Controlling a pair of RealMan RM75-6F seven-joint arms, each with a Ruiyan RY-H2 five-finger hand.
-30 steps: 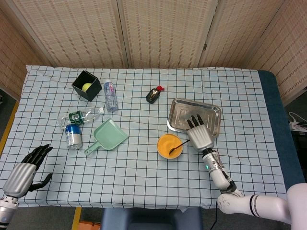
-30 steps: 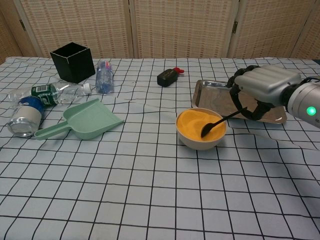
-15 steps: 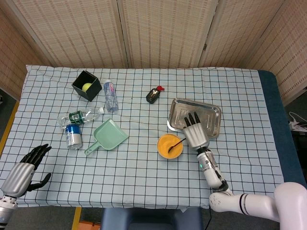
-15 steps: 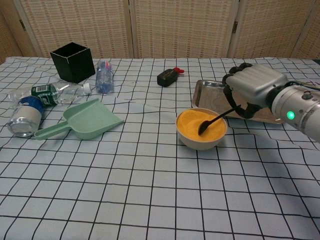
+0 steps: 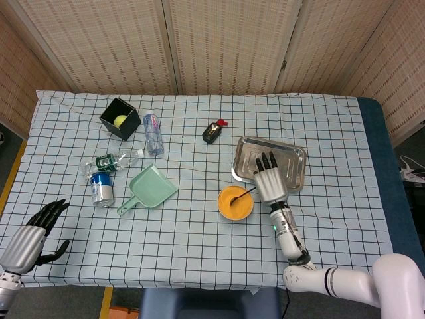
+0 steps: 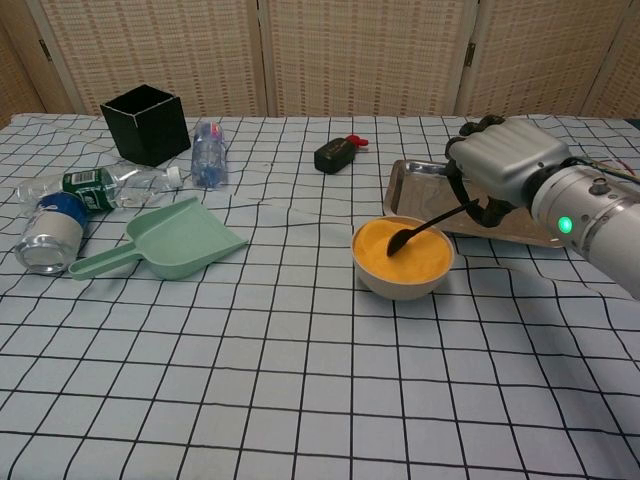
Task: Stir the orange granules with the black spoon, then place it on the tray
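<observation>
right hand: fingers curled around the handle of the spoon, knuckles up, hovering over the near edge of the tray; seen from the head view its back faces the camera
spoon: black, held at the handle end by the right fingers, slanting down and away from them toward the left; its tip rests on the orange granules
bowl: pale, just below and left of the right fingers, touching the tray's near side or nearly so; I cannot tell which
granules: orange, filling the bowl, under the spoon's tip
tray: shiny metal, directly beneath and beyond the right fingers
left hand: at the near left edge of the table, dark fingers spread apart and holding nothing, well apart from everything else
scoop: green, far left of the right fingers, handle pointing left
can: lying on its side just left of the scoop's handle
bottles: one with a green label lying beyond the can, one clear lying beside the black box
box: black, open-topped, a yellow ball inside in the head view
small dark bottle: red cap, lying beyond the bowl, left of the tray
</observation>
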